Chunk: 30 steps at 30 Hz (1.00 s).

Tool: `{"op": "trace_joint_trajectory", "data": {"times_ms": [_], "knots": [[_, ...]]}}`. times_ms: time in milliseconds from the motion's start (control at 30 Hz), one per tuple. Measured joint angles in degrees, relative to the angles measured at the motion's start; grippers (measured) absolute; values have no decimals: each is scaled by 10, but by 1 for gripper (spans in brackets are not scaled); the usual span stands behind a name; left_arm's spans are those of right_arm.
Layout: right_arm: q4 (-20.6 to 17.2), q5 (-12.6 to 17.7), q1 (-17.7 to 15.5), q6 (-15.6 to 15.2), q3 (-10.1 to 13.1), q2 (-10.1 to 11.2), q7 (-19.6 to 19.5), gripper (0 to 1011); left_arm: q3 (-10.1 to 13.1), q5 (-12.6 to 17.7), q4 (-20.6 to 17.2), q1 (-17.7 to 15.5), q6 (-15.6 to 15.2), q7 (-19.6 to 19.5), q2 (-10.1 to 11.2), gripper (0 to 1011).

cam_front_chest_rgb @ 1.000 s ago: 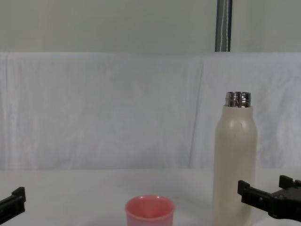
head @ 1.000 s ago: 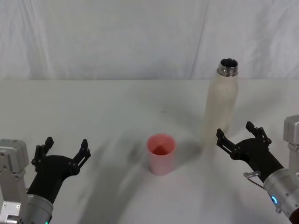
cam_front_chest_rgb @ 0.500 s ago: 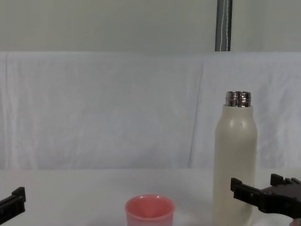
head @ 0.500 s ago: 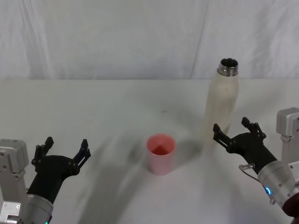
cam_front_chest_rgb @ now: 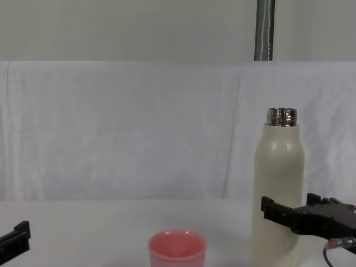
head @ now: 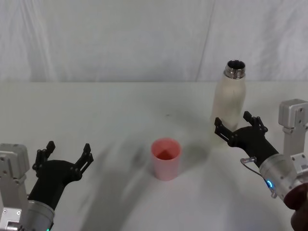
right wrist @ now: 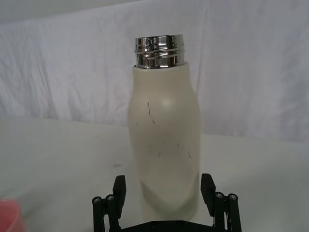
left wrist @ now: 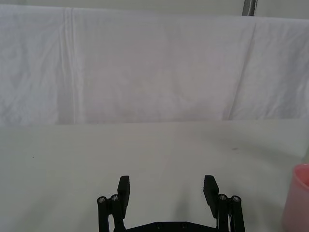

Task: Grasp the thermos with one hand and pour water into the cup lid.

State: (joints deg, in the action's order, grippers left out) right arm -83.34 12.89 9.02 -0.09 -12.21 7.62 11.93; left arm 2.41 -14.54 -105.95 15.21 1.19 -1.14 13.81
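The white-draped table (head: pixel 96 110) carries just two things. The thermos (head: pixel 228 107) stands upright toward the far right, its steel neck uncapped, and the cup lid (head: pixel 166 158), a small pink cup, sits mouth up nearer the middle, well apart from the bottle and a little closer to the robot.

What has changed over the last second is the right arm. Its right tool (head: pixel 234 129) has slid forward and inward from a spot short of the bottle, and it now reaches the lower body of the thermos. The two black fingers are spread wide, one on each side of the bottle as the right wrist view shows, and they hold nothing. I cannot tell from here whether either finger is already touching the wall. From the chest view the tool sits a little below the bottle's middle, well above its foot.

The thermos itself has not shifted or tilted, and the cup lid has stayed where it was. No water is flowing.

The left tool (head: pixel 65 154) has kept its place near the front left of the table, fingers open and empty, looking parked.

To my eye the approach is nearly done, and closing on the bottle is what remains before any lift and pour.
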Motion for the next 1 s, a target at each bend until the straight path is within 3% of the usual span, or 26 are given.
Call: {"op": "trace_joint_trajectory", "data": {"times_ms": [1000], "knots": [[64, 8, 50, 6, -10, -13, 5, 1000, 0, 0, 0, 0, 0, 0, 0, 1001]]}}
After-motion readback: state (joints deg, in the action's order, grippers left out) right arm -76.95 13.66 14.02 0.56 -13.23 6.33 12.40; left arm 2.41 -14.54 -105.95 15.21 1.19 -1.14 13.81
